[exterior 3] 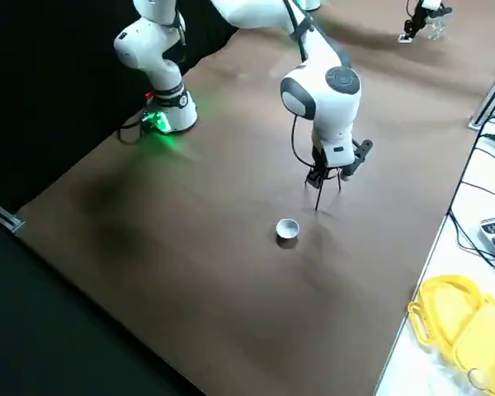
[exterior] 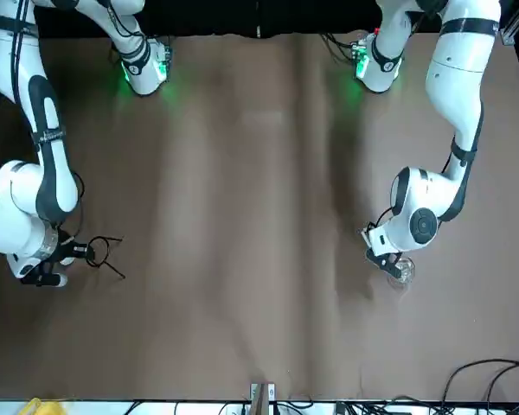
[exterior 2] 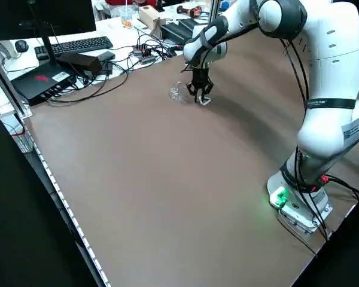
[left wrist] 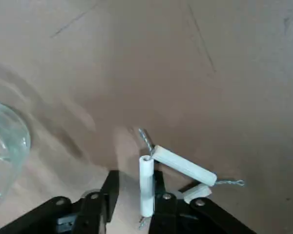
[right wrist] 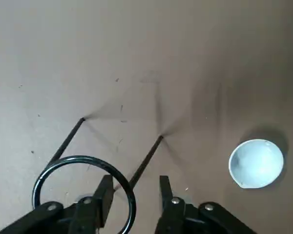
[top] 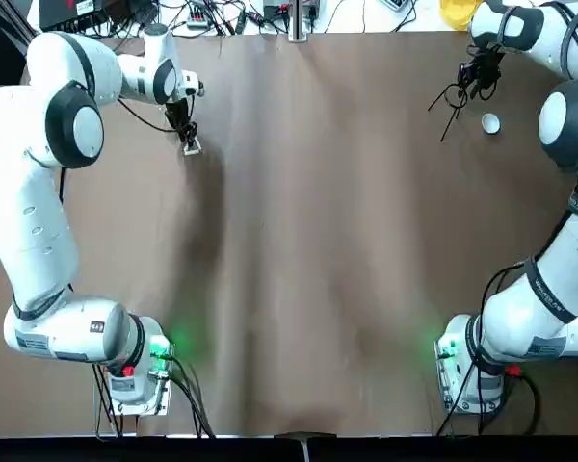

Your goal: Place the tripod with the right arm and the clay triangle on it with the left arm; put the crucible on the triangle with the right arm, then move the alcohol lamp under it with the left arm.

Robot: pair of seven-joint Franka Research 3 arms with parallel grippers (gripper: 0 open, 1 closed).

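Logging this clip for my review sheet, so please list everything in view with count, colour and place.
wire stand: one, black, at the right gripper
white cup: one, white, on the table beside the stand
triangle: one, white tubes on twisted wire, at the left gripper
glass lamp: one, clear, beside the left gripper
table: one, brown, under everything
yellow items: yellow, beyond the table's far edge
keyboard: one, black, on the white desk
cables: several, black, beyond the far edge
arms: two, white and black, left and right
left gripper; right gripper: black
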